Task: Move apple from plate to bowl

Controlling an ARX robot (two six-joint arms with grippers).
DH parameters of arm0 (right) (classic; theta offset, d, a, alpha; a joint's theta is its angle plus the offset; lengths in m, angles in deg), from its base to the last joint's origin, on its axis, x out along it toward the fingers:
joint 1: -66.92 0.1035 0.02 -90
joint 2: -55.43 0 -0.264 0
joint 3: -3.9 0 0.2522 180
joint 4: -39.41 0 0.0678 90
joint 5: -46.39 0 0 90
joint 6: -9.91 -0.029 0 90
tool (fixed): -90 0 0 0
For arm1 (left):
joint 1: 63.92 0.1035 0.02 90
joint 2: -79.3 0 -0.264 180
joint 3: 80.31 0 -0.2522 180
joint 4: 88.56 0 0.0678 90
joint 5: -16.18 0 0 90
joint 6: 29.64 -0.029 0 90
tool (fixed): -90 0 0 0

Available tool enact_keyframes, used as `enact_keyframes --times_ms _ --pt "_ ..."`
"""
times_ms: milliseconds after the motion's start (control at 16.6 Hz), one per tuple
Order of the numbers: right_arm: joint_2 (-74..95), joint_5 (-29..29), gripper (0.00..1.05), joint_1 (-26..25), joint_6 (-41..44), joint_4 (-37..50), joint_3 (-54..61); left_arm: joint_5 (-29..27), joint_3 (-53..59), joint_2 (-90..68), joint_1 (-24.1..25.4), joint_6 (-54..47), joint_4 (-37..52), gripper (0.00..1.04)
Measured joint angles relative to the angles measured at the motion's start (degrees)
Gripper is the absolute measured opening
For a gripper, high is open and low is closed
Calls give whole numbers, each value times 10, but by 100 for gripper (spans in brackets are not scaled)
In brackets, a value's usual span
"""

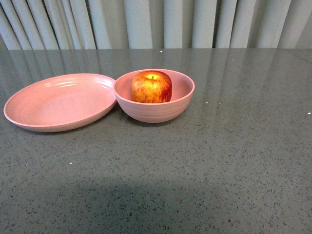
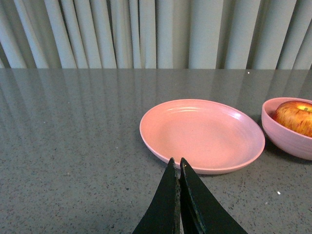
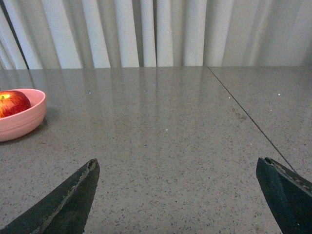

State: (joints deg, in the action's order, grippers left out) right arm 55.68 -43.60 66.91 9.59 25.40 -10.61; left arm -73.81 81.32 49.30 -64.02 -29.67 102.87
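Observation:
The red and yellow apple (image 1: pixel 151 87) sits upright inside the deep pink bowl (image 1: pixel 154 113), stem up. Touching the bowl's left side lies the wide shallow pink plate (image 1: pixel 58 102), with nothing on it. Neither arm shows in the front view. In the left wrist view my left gripper (image 2: pixel 176 164) is shut with nothing in it, its tips just short of the plate (image 2: pixel 202 134); the bowl (image 2: pixel 287 139) with the apple (image 2: pixel 295 117) lies beyond. My right gripper (image 3: pixel 178 165) stands wide open over bare table, well away from the bowl (image 3: pixel 22 122) and apple (image 3: pixel 12 103).
The grey speckled table (image 1: pixel 195 170) runs back to pale pleated curtains (image 1: pixel 156 22). A thin seam (image 3: pixel 248 117) crosses the tabletop in the right wrist view.

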Motion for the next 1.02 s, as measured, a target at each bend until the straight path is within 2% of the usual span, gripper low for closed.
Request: enact_keyframes --times_ms 480,961,1021 --pt "0 0 98 0 0 0 0 0 38 105 0 0 -59 1" --pt "0 0 98 0 0 0 0 0 38 202 0 0 -153 1" --pt "0 0 98 0 0 0 0 2 37 260 0 0 -243 1"
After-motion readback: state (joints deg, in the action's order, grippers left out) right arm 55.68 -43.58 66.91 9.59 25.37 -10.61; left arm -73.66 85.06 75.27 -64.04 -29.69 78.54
